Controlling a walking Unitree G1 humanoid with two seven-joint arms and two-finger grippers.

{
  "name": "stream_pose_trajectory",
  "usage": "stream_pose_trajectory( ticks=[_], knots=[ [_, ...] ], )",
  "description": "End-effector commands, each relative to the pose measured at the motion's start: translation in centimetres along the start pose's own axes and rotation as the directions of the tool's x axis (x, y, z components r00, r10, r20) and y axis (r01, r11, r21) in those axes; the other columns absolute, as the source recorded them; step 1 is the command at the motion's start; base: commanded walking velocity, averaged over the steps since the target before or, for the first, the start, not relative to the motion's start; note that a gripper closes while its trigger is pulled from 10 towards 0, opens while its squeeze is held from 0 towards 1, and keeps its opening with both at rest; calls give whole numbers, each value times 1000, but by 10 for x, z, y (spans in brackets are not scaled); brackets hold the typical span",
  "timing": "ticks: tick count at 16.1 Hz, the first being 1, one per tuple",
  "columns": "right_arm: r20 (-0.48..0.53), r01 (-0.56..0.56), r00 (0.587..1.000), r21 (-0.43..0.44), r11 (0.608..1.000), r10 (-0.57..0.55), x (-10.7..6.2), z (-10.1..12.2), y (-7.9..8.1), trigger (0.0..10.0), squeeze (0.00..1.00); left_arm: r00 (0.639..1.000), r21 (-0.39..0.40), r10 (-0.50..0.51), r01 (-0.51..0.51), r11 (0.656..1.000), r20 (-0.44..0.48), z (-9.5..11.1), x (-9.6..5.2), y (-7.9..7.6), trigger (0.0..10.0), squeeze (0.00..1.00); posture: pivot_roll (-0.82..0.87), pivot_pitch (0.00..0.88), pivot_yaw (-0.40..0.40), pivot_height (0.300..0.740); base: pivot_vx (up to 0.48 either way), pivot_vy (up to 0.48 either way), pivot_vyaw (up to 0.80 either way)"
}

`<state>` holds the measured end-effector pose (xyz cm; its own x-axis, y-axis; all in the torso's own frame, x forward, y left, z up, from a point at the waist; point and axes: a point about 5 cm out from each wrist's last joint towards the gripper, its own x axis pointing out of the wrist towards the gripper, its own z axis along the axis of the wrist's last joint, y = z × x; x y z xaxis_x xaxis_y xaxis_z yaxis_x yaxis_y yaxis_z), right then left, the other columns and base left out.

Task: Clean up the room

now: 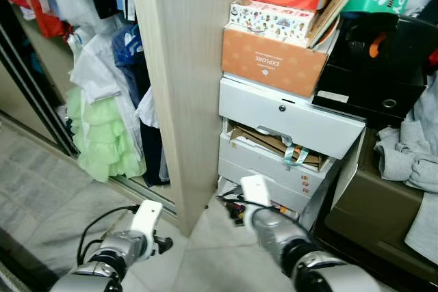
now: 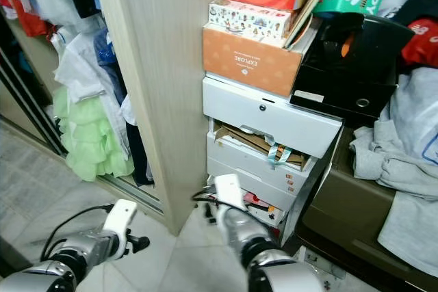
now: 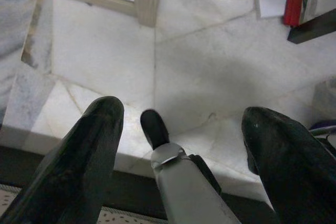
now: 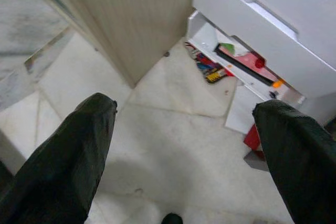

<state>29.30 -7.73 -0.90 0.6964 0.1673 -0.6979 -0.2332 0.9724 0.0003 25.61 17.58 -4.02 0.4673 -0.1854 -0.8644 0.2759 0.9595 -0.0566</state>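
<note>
**Open grippers over marble floor by cluttered drawers**

Both grippers hang low with nothing held. Right gripper (image 4: 184, 145) has its two black fingers (image 4: 63, 166) spread wide above the pale veined marble floor (image 4: 173, 129), near the foot of the white drawer unit (image 1: 287, 124). Left gripper (image 3: 178, 145) is likewise spread, its rounded matte fingers (image 3: 79, 166) over the same polished floor, close to the corner of the light wood-grain panel (image 1: 185, 87).

The clutter sits in and around the drawers. The bottom drawer (image 4: 236, 61) stands ajar, with a red item, a dark flat case and small coloured bits spilling at its edge onto the floor. The middle drawer is pulled out, showing crumpled brown cardboard (image 1: 263, 140) and a teal ribbon (image 1: 295, 156). On top rests an orange cardboard box (image 1: 274, 63) with a patterned box (image 1: 270, 20) on it. Beside it stands a black bin (image 1: 380, 66), and grey cloth (image 1: 410, 155) is heaped to the right.

Left of the panel, hanging clothes include a frilly light-green dress (image 1: 102, 138).
</note>
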Motion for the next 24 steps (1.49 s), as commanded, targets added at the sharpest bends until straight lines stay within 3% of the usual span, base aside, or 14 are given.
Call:
stream_pose_trajectory(
  ticks=[1, 14, 24],
  knots=[
    [-5, 16, 1000, 8, 1000, -16, 0, 2, -6, 10000, 0, 1000, 9, -7, 7, 1000, 1, 1, 1, -3, 10000, 0, -110, 0, -32, 740, 0, 0, -800],
    [-7, 26, 1000, 7, 1000, -26, 0, 2, -8, 10000, 0, 1000, 10, -27, 26, 1000, 15, 5, 1, -6, 10000, 0, -112, 0, -36, 740, 221, 0, -737],
    [-7, 29, 1000, -1, 1000, -29, 0, 2, -8, 10000, 0, 999, 21, -47, 46, 999, 11, 5, 1, -8, 10000, 0, -108, 0, -37, 740, 0, 0, 0]
  ],
)
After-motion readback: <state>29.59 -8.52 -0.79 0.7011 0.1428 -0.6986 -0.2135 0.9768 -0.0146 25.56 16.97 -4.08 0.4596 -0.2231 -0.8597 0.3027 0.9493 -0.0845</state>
